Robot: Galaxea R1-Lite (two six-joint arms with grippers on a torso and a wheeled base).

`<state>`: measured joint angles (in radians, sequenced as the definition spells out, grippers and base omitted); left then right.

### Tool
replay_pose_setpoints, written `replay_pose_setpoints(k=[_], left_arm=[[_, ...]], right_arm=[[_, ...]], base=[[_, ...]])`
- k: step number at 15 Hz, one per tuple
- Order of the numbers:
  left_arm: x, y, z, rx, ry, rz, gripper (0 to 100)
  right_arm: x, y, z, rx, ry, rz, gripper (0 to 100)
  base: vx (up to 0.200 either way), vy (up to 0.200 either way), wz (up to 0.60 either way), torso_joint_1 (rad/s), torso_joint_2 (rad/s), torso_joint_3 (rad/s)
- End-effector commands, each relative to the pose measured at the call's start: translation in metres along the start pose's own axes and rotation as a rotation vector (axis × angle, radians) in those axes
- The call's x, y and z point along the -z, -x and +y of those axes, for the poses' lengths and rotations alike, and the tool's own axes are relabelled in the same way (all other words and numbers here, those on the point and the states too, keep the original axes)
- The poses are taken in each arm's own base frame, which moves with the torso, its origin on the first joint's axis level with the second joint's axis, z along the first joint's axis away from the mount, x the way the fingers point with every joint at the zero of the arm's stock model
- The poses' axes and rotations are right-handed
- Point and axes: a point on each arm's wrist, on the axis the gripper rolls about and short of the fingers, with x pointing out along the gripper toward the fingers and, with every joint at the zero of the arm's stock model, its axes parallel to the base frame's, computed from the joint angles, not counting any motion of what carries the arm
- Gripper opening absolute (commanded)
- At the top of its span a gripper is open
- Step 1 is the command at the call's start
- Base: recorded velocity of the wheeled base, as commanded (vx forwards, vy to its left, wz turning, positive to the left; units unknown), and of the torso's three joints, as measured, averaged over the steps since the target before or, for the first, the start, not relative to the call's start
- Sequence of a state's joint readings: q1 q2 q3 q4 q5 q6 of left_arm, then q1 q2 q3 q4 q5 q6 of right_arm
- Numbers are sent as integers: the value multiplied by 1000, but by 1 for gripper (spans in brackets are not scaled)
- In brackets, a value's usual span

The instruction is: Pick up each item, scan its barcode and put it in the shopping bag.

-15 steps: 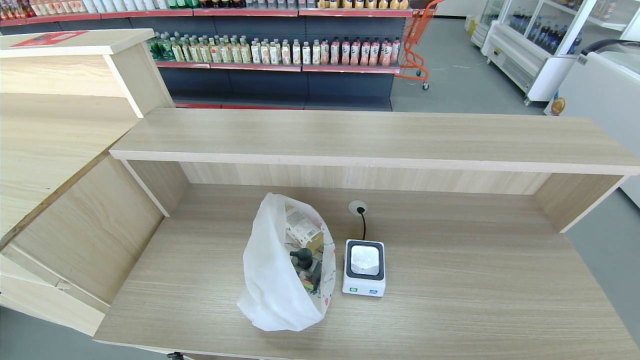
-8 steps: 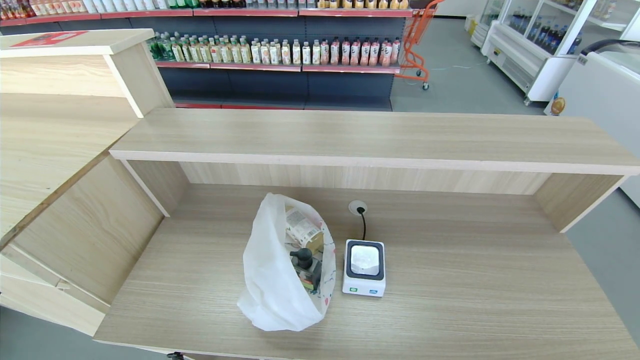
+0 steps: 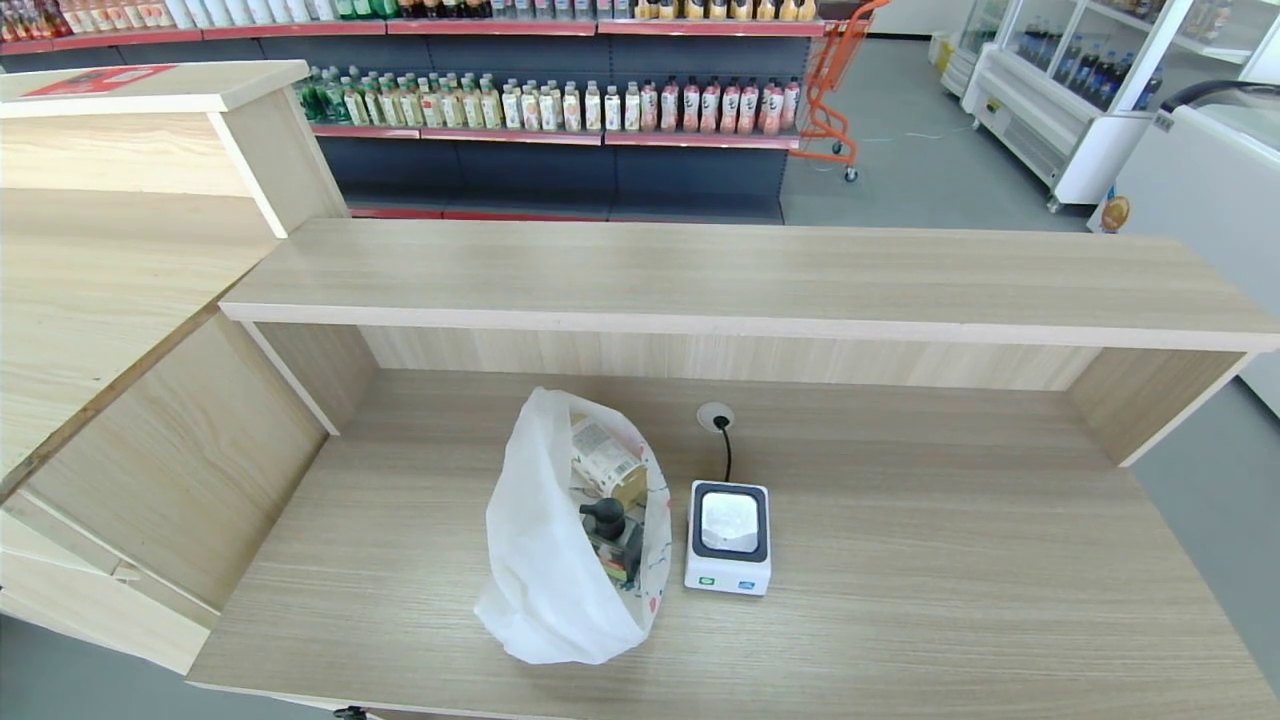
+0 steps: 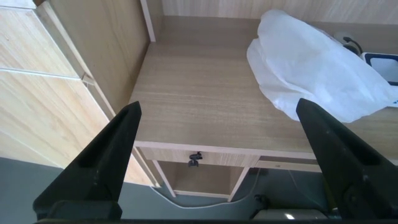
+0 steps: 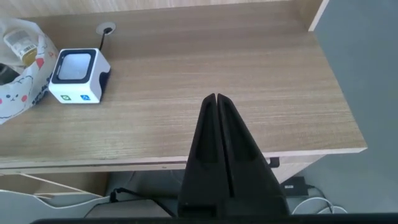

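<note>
Checkout counter (image 3: 950, 580) before you: left gripper (image 4: 219, 106) hangs splayed wide off its near edge, right gripper (image 5: 216, 96) pinched together on nothing. Shopping bag (image 3: 540, 540) stands open just beside the barcode scanner (image 3: 729, 535), likely for a short scan-to-bag hop, pump bottle (image 3: 605, 520) already inside. Drink shelves (image 3: 560, 100) beyond.

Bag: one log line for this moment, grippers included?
bag: upright, items inside | scanner: beside bag | left gripper: open, empty | right gripper: shut, empty
</note>
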<state>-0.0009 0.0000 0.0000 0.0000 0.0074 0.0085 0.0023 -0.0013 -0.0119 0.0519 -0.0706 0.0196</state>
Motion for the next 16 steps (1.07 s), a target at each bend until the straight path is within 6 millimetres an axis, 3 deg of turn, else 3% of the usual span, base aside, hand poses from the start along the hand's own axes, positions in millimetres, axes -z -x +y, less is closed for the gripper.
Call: replay_pose_setpoints(k=[1,16], left_arm=[[0,0,0,-1,-1,2,100],[0,0,0,-1,2,2,100]], right_arm=[[0,0,0,1,0,6,0],[0,0,0,-1,-2,4,0]], base=[[200,0,0,2,-17,7],[0,0,0,3,1,0]])
